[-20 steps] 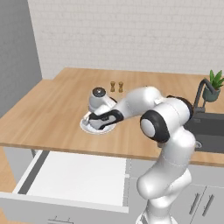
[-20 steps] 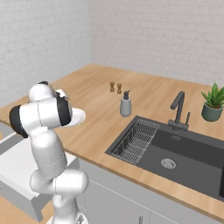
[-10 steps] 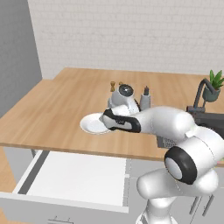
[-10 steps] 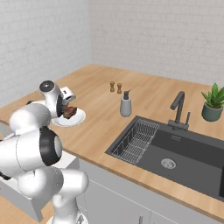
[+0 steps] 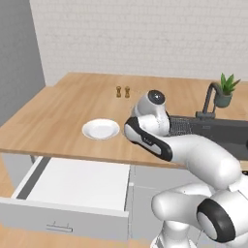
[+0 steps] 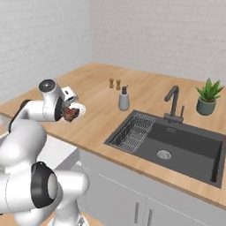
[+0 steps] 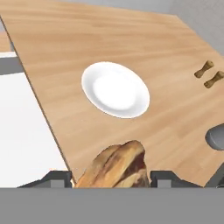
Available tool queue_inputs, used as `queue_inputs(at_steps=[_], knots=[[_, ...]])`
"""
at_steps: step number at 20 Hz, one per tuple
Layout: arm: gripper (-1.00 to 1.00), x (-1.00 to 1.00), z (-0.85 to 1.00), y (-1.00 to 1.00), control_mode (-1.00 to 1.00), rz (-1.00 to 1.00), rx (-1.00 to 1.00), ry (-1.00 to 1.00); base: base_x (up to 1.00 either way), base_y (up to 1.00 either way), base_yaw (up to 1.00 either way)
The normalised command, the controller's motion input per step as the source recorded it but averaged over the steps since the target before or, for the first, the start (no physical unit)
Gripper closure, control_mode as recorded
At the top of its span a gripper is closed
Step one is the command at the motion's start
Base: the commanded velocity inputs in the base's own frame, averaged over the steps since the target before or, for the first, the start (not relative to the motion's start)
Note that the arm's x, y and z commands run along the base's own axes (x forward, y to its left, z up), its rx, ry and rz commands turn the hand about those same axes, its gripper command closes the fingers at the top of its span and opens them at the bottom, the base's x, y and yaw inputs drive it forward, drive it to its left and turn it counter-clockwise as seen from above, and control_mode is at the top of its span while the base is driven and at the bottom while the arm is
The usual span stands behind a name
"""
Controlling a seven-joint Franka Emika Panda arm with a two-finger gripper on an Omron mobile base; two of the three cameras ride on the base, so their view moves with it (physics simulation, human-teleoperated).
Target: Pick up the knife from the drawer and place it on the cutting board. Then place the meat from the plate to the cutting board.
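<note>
Hand view shows the gripper [image 7: 113,177] closed on the meat [image 7: 117,166], a reddish-brown chunk with a paler streak, clamped between the two dark fingertips [image 7: 168,177] and lifted clear of the countertop [image 7: 131,39]. Below and beyond it lies the plate [image 7: 116,89], white, round and bare, near the counter's front edge. Past that edge the white inside of the drawer [image 7: 22,131] stands open. Two little brown shakers [image 7: 209,73] stand farther in, toward the back of the counter, and a grey rounded object [image 7: 215,136] shows at the view's right edge; what it is cannot be told there.

Right base view has the gripper [image 6: 70,112] holding the meat [image 6: 71,113] above the counter, just in front of the plate [image 6: 81,107]. A grey soap bottle [image 6: 124,98] stands between the shakers [image 6: 114,83] and the sink [image 6: 172,143], with a dark tap [image 6: 173,100] and a potted plant [image 6: 207,96] behind the basin.

Left base view shows the plate [image 5: 100,129] near the counter's front edge, above the open drawer [image 5: 72,186].
</note>
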Motion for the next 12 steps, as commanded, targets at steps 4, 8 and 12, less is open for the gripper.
queue_inputs(at_steps=[4, 8, 12], knots=[[1.00, 0.00, 0.00, 0.00, 1.00, 0.00, 0.00, 0.00, -0.94, -0.50, 0.00], [1.00, 0.00, 0.00, 0.00, 1.00, 0.00, 0.00, 0.00, -0.43, -0.75, -0.17], [1.00, 0.00, 0.00, 0.00, 1.00, 0.00, 0.00, 0.00, -0.10, -0.93, -0.21]])
